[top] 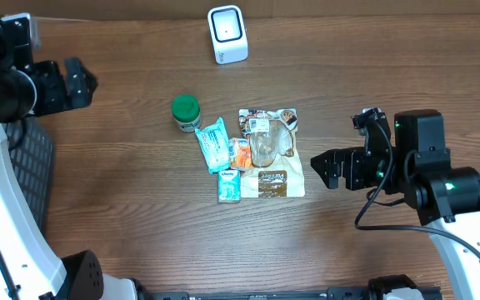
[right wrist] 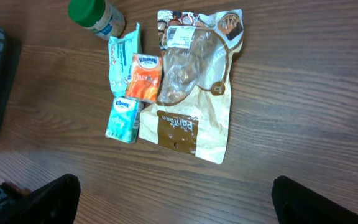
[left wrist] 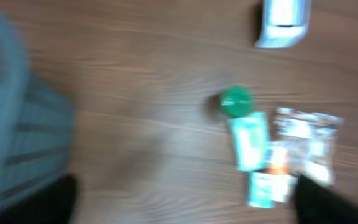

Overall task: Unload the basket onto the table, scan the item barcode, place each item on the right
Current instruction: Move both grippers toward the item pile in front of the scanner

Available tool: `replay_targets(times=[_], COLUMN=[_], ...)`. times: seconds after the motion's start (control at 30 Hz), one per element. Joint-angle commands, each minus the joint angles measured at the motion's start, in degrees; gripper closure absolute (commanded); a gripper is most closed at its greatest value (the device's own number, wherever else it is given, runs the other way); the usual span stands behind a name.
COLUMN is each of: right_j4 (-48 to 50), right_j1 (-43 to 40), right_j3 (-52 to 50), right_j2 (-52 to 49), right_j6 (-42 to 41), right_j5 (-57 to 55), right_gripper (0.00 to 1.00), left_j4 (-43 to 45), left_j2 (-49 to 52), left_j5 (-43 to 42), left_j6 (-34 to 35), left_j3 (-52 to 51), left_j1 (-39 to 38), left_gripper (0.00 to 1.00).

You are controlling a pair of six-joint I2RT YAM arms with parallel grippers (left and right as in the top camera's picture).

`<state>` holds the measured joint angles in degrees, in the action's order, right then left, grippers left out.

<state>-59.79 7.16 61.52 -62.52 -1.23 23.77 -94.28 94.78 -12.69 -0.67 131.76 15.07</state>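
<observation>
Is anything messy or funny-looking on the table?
Nothing is spilled or broken. The things just lie bunched together: the orange tissue pack lies against the edge of the brown snack bag, and the teal wipes pack lies crooked.

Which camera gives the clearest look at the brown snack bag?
The right wrist view: the brown snack bag lies close and sharp, its white label and printing visible. Overhead shows it whole but small. The left wrist view is blurred, the bag only a pale smear.
</observation>
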Motion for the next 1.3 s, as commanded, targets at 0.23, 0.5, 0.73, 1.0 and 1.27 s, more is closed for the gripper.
replay_targets(times=[0.23,0.5,0.73,1.0,1.27], right_j4=[0.63,2.16,3.91,5.20,5.14], right_j1=[-0.15,-0.15,-0.15,-0.15,-0.15], right_j3=[1.18,1.18,1.18,1.18,1.18], right_j2=[-0.02,-0.02,-0.02,-0.02,-0.02], right_j6=[0.63,-1.05,-4.81,-5.05,-5.46], right_j5=[0.13,0.15,0.68,1.88,1.88], right_gripper=[0.15,0.72,0.74,0.76,0.79], left_j4=[0.22,2.05,11.76,33.88,47.52], left_j2=[4.50,12.02,15.41,15.43,15.47], left_j5=[-13.29,2.14,1.38,-4.17,-11.34], left_j6=[7.41,17.94,26.99,33.20,35.58], left_j3=[-0.46,-4.09,-16.41,-37.46,-48.19], left_j1=[-13.53,-32.92,-39.58,-42.51,-43.28], left_gripper=[0.96,0.95,0.96,0.96,0.96])
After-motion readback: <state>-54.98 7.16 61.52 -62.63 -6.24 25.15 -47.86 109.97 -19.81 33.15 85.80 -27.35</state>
